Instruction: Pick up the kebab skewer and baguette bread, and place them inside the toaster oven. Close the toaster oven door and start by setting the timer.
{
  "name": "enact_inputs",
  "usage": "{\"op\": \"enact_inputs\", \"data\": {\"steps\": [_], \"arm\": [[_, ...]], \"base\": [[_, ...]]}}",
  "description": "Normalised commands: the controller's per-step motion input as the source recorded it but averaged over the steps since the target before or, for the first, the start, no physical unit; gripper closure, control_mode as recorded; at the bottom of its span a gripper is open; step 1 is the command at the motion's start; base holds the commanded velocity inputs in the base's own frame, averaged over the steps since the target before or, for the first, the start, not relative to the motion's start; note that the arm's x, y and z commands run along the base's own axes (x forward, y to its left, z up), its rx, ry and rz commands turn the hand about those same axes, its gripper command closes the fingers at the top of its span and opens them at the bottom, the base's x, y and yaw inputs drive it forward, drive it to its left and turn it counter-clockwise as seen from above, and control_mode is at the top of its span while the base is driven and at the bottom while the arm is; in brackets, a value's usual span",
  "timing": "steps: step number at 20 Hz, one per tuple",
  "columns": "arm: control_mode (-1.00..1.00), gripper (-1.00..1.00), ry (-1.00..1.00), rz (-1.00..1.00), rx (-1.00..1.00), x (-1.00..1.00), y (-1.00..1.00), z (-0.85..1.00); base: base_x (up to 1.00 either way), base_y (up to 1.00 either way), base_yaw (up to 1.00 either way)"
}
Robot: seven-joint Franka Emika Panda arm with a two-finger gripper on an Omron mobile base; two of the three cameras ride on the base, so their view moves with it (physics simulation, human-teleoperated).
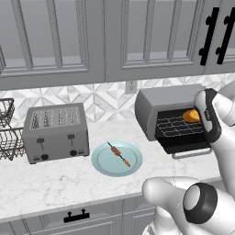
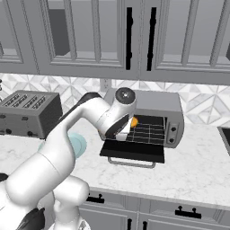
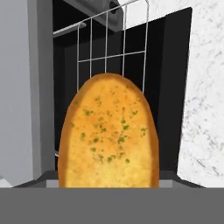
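Note:
The toaster oven [image 1: 161,99] [image 2: 153,101] stands on the counter with its door [image 1: 189,146] [image 2: 133,151] folded down flat. My gripper [image 1: 196,117] [image 2: 127,126] is at the oven's mouth, shut on the baguette bread [image 1: 190,115] [image 2: 134,121] [image 3: 108,135]. The golden loaf hangs just over the front of the wire rack [image 1: 176,125] [image 3: 111,43]. In the hand view my fingers hide the loaf's lower end. The kebab skewer [image 1: 119,155] lies on the pale blue plate [image 1: 103,166] left of the oven.
A grey four-slot toaster [image 1: 55,131] [image 2: 29,112] stands left of the plate. A wire dish rack [image 1: 7,133] sits at the far left. The oven's knobs [image 2: 172,130] are on its right side. Wall cabinets hang above.

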Motion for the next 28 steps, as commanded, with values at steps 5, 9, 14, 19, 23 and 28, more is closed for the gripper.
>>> {"op": "enact_inputs", "data": {"steps": [5,9,14,19,23,28], "arm": [[-1.00,1.00,-0.07,0.00,0.00,0.10,-0.07,-0.17],[-1.00,1.00,-0.04,0.00,0.00,0.26,-0.03,0.00],[-1.00,1.00,-0.01,0.00,0.00,0.20,-0.02,-0.10],[-1.00,1.00,0.00,0.00,0.00,0.05,0.00,-0.24],[-1.00,1.00,0.00,0.00,0.00,0.02,0.00,-0.19],[-1.00,1.00,0.00,0.00,0.00,0.12,0.00,-0.01]], "base": [[0.00,0.00,0.00],[0.00,0.00,0.00],[0.00,0.00,0.00],[0.00,0.00,0.00],[0.00,0.00,0.00],[0.00,0.00,0.00]]}}
